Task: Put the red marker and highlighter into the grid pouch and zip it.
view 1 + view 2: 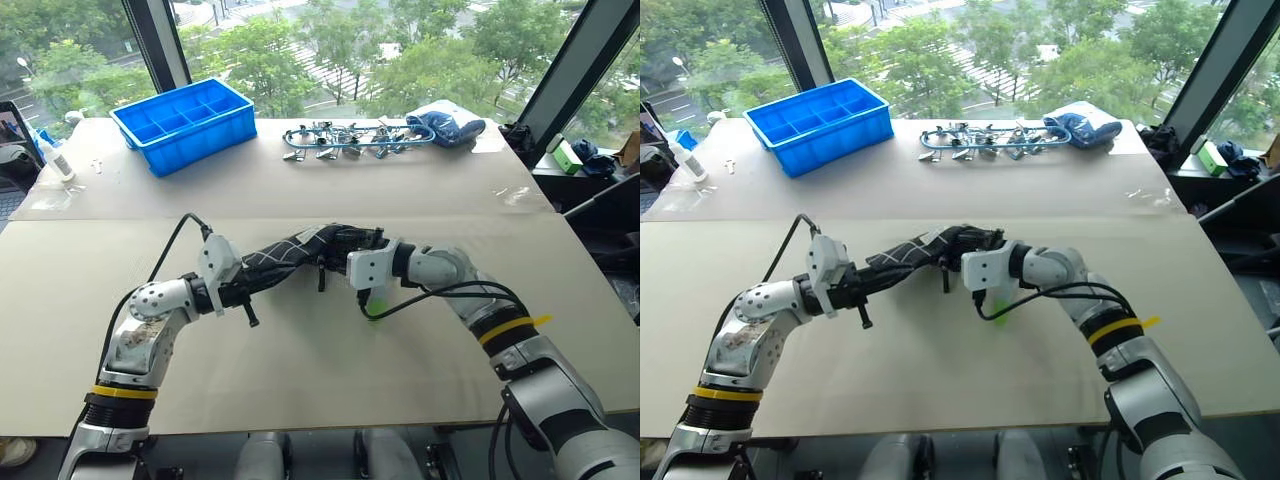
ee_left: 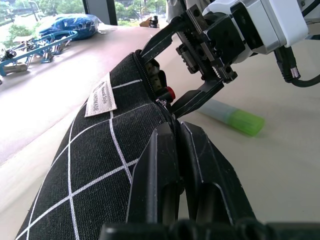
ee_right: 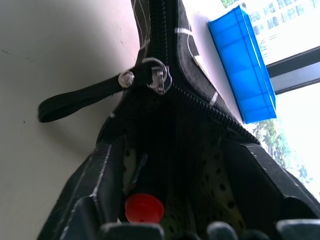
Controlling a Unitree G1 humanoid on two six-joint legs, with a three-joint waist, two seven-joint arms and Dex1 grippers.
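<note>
The red marker (image 3: 144, 207) is inside the grid pouch (image 1: 285, 255), pinched by the left gripper (image 2: 175, 150) mid-table; the right gripper (image 2: 192, 65) gapes empty; the highlighter (image 2: 232, 116) waits outside, zip undone.

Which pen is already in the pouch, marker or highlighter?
The red marker: its red cap sits inside the grid pouch mouth. The highlighter still lies on the table beside it.

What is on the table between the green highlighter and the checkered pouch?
Nothing lies there. In the left wrist view the highlighter rests on bare table beside the grid pouch, under the right gripper.
</note>
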